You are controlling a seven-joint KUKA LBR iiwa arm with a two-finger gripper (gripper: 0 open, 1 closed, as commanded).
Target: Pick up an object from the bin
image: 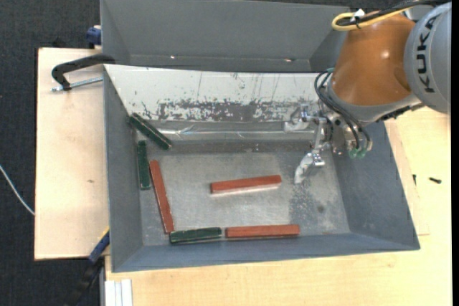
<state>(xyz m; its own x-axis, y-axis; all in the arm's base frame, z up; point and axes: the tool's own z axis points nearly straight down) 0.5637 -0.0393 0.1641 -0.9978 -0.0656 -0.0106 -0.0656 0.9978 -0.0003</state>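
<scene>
Soft even light; pale glare inside the bin [215, 86].

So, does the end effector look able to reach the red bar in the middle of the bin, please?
Probably yes: the red bar lies flat and alone on the bin floor, nothing on it, and the end effector hangs just beside its right end, nothing between.
</scene>
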